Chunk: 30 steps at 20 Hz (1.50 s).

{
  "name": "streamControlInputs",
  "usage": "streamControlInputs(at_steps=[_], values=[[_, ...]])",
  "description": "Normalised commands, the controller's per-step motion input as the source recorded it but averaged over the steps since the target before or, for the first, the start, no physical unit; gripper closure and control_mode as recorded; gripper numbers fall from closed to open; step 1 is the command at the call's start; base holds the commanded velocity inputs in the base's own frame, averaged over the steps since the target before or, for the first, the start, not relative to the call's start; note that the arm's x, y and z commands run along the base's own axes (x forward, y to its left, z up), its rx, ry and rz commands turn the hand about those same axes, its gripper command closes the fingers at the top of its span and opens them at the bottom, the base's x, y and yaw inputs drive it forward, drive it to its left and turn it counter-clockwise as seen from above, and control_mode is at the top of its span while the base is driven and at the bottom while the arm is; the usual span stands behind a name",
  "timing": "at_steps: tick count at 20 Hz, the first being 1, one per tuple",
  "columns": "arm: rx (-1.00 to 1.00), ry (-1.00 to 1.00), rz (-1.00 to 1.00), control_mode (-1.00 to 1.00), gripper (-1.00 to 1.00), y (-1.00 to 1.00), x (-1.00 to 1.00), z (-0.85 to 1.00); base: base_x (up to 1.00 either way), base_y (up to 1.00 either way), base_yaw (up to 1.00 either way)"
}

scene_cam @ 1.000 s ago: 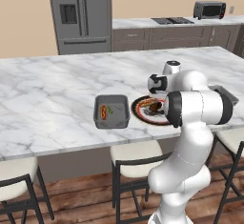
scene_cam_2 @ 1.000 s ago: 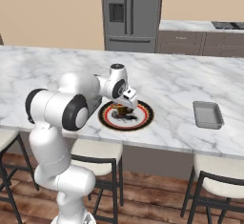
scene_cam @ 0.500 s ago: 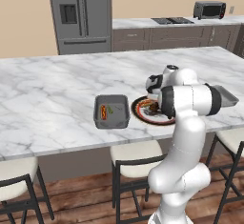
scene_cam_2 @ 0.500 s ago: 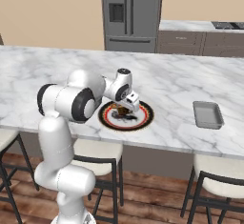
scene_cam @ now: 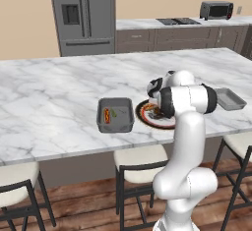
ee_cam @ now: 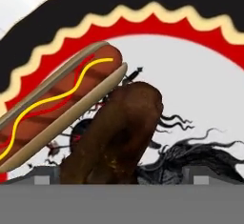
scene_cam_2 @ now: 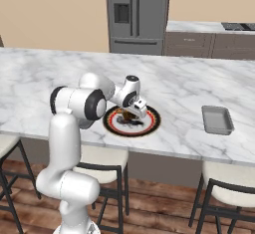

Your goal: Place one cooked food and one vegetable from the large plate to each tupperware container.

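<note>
Gripper (scene_cam_2: 132, 114) low over the large plate (scene_cam_2: 149, 127), jaws spread wide, food between them. In the hand view the two dark tips sit far apart at the bottom edge, with a brown lumpy food piece (ee_cam: 119, 132) rising between them from the plate (ee_cam: 200, 89); contact with it cannot be told. Just beside the brown piece, touching or nearly so, lies a hot dog (ee_cam: 62, 106) in a bun with a yellow squiggle of mustard, angled across the red ring of the plate. This detail is plain from the hand; from the right base view the food is a small dark blur under the hand.

Left base view: the arm hides most of the plate (scene_cam: 145, 115), its near-left rim showing. Left of it, near but apart, the larger tupperware container (scene_cam: 116, 115) holds a small hot dog and a green item. The smaller tupperware container (scene_cam: 230, 98) sits on the far side of the arm; in the right base view it (scene_cam_2: 217, 119) is well apart from the plate. All rest on the marble counter (scene_cam_2: 60, 73).
</note>
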Motion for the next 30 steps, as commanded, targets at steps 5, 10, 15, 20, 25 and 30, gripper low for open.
streamControlInputs(at_steps=[5,10,15,20,25,30], values=[[0.03,0.00,0.00,-1.00,-1.00,0.00,0.23,-0.37,0.00,0.00,0.00],[0.04,0.01,-0.01,-1.00,1.00,0.00,0.02,-0.47,0.00,0.00,0.00],[0.02,0.00,-0.04,-1.00,1.00,-0.17,-0.23,-0.11,0.00,0.00,0.00],[0.00,0.00,-0.04,-1.00,1.00,-0.34,-0.64,0.17,0.00,0.00,0.00],[0.00,-0.08,0.00,-1.00,1.00,-0.11,-0.98,0.38,0.00,0.00,0.00],[-0.04,-0.20,0.04,-1.00,1.00,0.44,-0.94,0.74,0.00,0.00,0.00]])
